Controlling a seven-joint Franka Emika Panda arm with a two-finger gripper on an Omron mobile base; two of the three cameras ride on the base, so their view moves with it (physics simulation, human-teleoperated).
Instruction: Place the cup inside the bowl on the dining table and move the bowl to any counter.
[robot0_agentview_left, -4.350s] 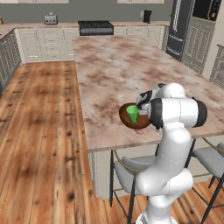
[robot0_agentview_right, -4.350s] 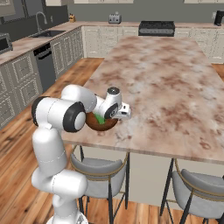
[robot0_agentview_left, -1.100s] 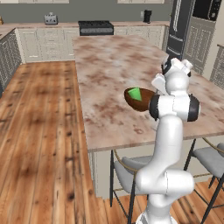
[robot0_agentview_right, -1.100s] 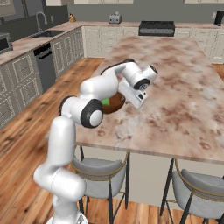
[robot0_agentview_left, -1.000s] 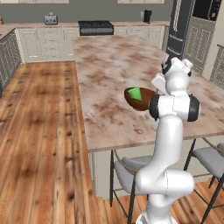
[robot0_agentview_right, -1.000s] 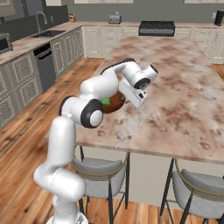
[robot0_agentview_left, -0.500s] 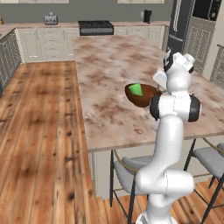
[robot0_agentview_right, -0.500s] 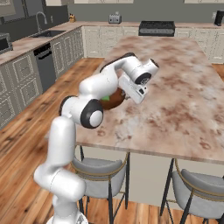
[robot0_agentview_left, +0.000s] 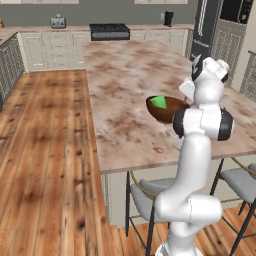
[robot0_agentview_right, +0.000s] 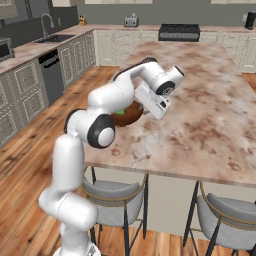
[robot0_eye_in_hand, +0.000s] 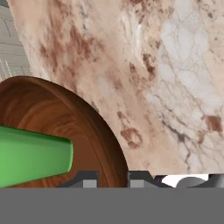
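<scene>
The gripper is pinching the bowl by its rim, jaws nearly closed, cup lying inside. Bowl is now moving to the right, already lifted off the dining table, so cup step is done; carry to a counter is starting.

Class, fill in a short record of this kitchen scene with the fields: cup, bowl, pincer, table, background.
cup: green cup lying tilted inside the bowl
bowl: brown bowl lifted above the table, rim pinched
pincer: pincer closed on the bowl's rim
table: marbled dining table with stools at its near edge
background: stove and toaster on the far counter
</scene>
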